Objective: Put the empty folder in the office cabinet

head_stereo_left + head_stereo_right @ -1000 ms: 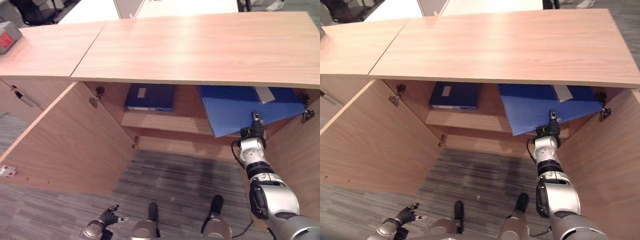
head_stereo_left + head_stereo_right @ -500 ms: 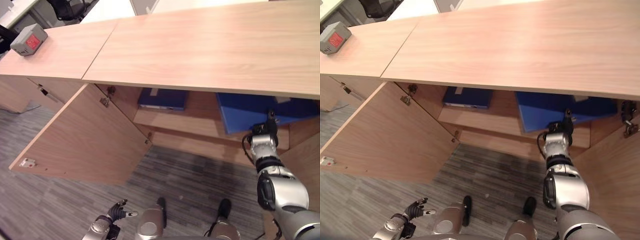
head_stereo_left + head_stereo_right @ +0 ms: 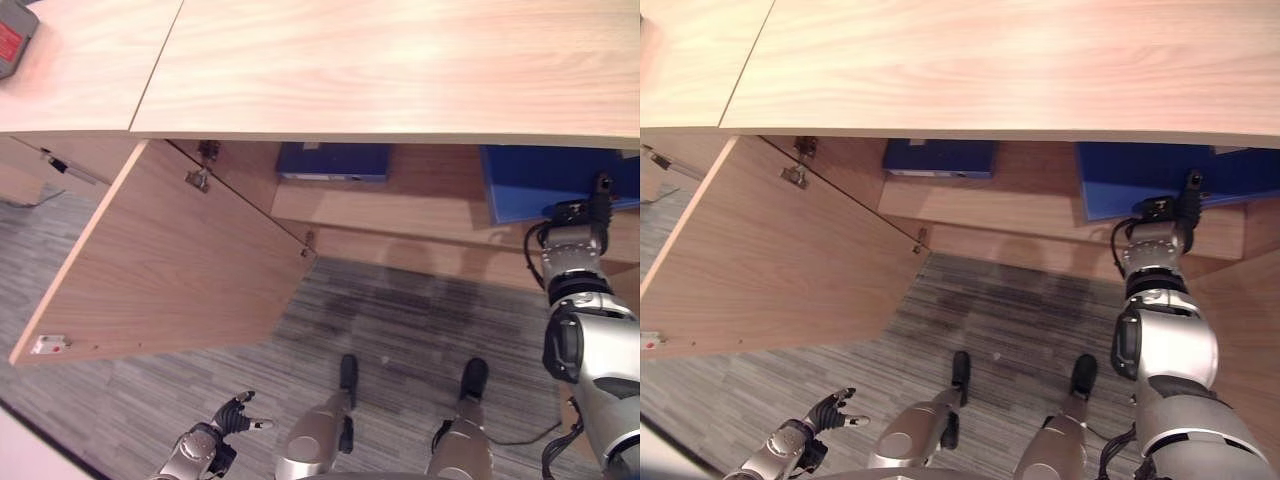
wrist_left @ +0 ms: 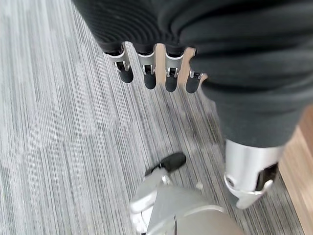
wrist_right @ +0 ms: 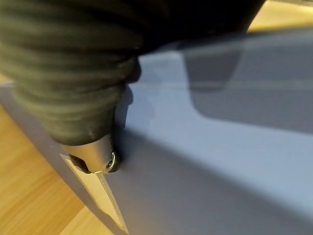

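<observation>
Folder [image 3: 550, 180], blue, flat on cabinet shelf [image 3: 400, 205] just beyond right hand [image 3: 590, 205], thumb touching its cover; finger state impossible to tell. Left hand [image 3: 225, 420] spread over grey striped carpet [image 3: 400, 320], beside open cabinet door [image 3: 170, 260].

head cameras: high, facing down over the cabinet top [image 3: 400, 60], both sharing the open shelf [image 3: 990, 205] and carpet [image 3: 400, 320] | left wrist: close, facing the carpet past the left robot hand [image 4: 146, 73] | right wrist: pressed near the blue folder [image 5: 220, 147]
</observation>
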`<state>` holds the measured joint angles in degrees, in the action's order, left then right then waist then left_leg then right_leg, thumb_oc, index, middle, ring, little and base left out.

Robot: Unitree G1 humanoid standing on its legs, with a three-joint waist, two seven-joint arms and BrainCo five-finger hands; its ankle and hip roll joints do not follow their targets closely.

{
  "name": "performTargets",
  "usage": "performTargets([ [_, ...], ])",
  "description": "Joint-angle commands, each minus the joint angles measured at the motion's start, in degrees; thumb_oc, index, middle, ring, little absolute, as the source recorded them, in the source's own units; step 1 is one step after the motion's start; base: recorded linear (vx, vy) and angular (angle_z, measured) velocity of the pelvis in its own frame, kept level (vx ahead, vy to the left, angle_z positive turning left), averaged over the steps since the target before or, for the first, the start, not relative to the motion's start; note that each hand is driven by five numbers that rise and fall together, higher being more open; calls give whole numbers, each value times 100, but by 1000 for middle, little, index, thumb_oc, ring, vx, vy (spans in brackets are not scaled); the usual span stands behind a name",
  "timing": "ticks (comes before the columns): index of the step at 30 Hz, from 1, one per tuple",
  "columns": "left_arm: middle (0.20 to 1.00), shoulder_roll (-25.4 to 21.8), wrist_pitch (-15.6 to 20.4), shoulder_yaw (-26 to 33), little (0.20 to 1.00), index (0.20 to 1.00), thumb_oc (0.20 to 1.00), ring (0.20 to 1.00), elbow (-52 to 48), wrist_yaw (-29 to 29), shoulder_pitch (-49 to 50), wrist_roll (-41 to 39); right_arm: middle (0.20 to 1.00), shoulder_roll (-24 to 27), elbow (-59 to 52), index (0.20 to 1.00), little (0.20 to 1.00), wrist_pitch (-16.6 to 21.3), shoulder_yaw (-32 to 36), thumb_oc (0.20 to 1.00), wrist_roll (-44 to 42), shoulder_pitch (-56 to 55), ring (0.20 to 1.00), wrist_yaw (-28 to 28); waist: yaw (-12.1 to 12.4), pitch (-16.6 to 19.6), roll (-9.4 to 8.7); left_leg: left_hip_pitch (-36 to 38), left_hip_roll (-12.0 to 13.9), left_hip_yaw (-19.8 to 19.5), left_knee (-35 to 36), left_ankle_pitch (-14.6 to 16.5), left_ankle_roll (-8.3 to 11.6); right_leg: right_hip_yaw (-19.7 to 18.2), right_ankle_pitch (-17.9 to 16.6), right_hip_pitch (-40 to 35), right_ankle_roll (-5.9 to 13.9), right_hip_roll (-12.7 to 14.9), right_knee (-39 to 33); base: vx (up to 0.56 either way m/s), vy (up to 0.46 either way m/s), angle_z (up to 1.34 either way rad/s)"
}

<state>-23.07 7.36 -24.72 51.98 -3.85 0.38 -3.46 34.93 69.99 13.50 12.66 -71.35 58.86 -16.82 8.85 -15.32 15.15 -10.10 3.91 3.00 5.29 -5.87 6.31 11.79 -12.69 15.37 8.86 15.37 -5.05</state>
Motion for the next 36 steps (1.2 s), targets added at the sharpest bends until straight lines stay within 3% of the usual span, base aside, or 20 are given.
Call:
performTargets([
  [1,1000,-333,120,-440,1000,1000,1000,1000,-119,-81,-83,-28,200,1056,-53,200,200,602,-399,200,-367,989,200,55,21,144,-21,-276,237,-57,-29,93,367,47,926,23,444,213,425,40,104,3],
  [9,1000,-641,141,-595,1000,1000,1000,1000,-734,-68,-355,-511,200,1523,65,200,200,664,-1049,200,-270,2104,200,-139,172,-218,41,-764,190,-88,-205,154,231,-169,1385,1112,484,449,1705,-10,33,6],
  [15,1000,-797,99,-694,1000,1000,1000,1000,-632,74,-793,-657,200,1442,156,200,200,730,-1315,200,-242,2542,200,-334,72,-587,-93,-1742,140,-291,-1377,571,188,-337,1779,1867,403,422,2624,-1,-39,1],
  [18,1000,-799,99,-710,1000,1000,1000,1000,-570,112,-886,-689,200,1420,167,200,200,738,-1374,200,-230,2617,200,-359,34,-633,-129,-2005,109,-347,-1656,688,197,-352,1915,2080,372,423,2915,59,-48,12],
  [20,1000,-861,98,-730,1000,1000,1000,1000,-584,180,-921,-704,200,1408,195,200,200,784,-1479,200,-213,2765,200,-426,36,-670,-133,-2234,98,-439,-1996,978,193,-442,2259,2283,383,403,3338,143,-52,12],
  [23,1000,-874,86,-726,1000,1000,1000,1000,-593,231,-926,-746,200,1344,155,200,200,825,-1518,200,-205,2814,200,-469,43,-728,-135,-2456,102,-466,-2230,1018,178,-458,2315,2459,349,418,3569,59,-28,8],
  [25,1000,-875,87,-687,1000,1000,1000,1000,-576,303,-958,-806,200,1290,18,200,200,909,-1605,200,-129,2861,200,-532,44,-751,-157,-2714,86,-545,-2511,1195,170,-497,2530,2663,320,418,3893,71,-44,13],
  [31,1000,-831,111,-583,1000,1000,1000,1000,-535,366,-942,-888,200,1144,-473,200,200,1166,-1573,200,-155,2815,200,-567,3,-835,-175,-2949,46,-602,-2721,1292,152,-539,2655,2863,275,407,4179,46,-12,5],
  [36,1000,-849,90,-601,1000,1000,1000,1000,-638,302,-879,-916,200,1227,-382,200,200,1161,-1561,200,-231,2800,200,-581,15,-833,-232,-2856,-12,-616,-2520,1282,139,-507,2670,2837,249,350,4091,26,-13,3],
])
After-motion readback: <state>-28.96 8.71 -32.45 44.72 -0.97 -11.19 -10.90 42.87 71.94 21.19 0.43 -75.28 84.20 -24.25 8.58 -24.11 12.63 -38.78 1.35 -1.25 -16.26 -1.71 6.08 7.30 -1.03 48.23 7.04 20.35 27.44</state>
